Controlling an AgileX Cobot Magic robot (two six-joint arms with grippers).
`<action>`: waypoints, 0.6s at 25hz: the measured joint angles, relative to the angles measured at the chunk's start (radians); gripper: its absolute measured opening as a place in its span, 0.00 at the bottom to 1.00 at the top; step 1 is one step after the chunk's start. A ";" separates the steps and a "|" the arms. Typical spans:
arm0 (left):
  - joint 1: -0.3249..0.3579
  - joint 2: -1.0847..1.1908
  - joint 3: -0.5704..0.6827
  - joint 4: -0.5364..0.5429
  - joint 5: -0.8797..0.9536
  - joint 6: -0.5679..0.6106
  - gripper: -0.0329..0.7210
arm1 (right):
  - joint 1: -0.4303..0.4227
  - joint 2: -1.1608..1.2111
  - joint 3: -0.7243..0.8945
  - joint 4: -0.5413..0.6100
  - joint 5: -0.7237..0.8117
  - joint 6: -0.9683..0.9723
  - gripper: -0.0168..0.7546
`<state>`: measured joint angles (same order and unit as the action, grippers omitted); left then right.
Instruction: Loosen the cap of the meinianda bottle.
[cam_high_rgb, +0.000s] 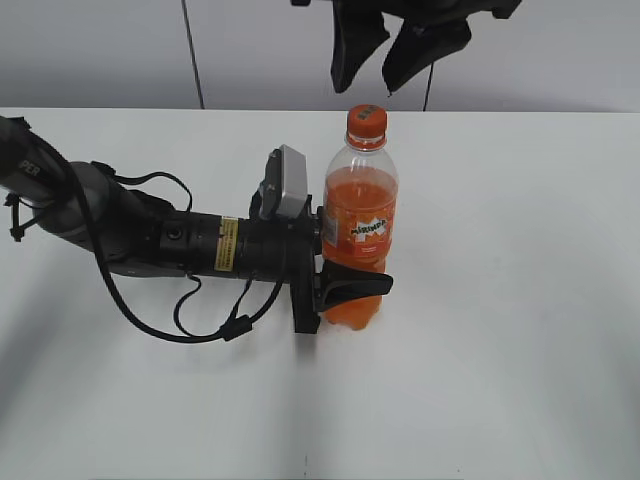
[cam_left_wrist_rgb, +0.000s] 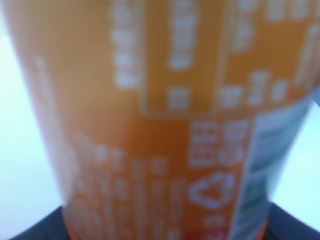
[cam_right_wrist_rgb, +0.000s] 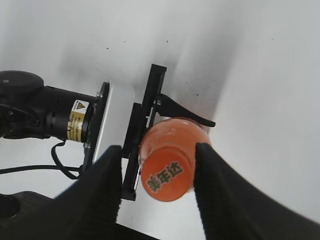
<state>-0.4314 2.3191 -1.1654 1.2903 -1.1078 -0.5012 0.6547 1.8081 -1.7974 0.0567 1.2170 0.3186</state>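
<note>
The meinianda bottle (cam_high_rgb: 360, 225) stands upright on the white table, filled with orange drink. Its orange cap (cam_high_rgb: 367, 121) is on the neck. My left gripper (cam_high_rgb: 350, 287) comes in from the left and is shut on the bottle's lower part, one black finger (cam_right_wrist_rgb: 186, 112) wrapping its near side. The blurred label (cam_left_wrist_rgb: 165, 120) fills the left wrist view. My right gripper (cam_high_rgb: 366, 86) hangs open just above the cap. In the right wrist view the cap (cam_right_wrist_rgb: 166, 179) shows between the two black fingers (cam_right_wrist_rgb: 113, 167), apart from both.
The left arm (cam_high_rgb: 180, 242) and its looping cables (cam_high_rgb: 215, 325) lie across the table's left half. White tabletop (cam_high_rgb: 520, 300) stretches to the right of the bottle. A grey wall runs behind.
</note>
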 joint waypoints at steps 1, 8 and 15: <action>0.000 0.000 0.000 0.000 0.000 0.000 0.56 | 0.000 0.000 0.001 -0.005 0.000 0.002 0.48; -0.001 -0.001 0.000 -0.001 0.001 0.000 0.56 | 0.000 0.000 0.026 -0.011 0.000 0.007 0.48; -0.001 -0.001 0.000 -0.002 0.001 -0.002 0.56 | 0.000 0.000 0.061 -0.009 0.001 0.013 0.48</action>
<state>-0.4324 2.3184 -1.1654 1.2881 -1.1068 -0.5035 0.6547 1.8081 -1.7365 0.0481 1.2180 0.3311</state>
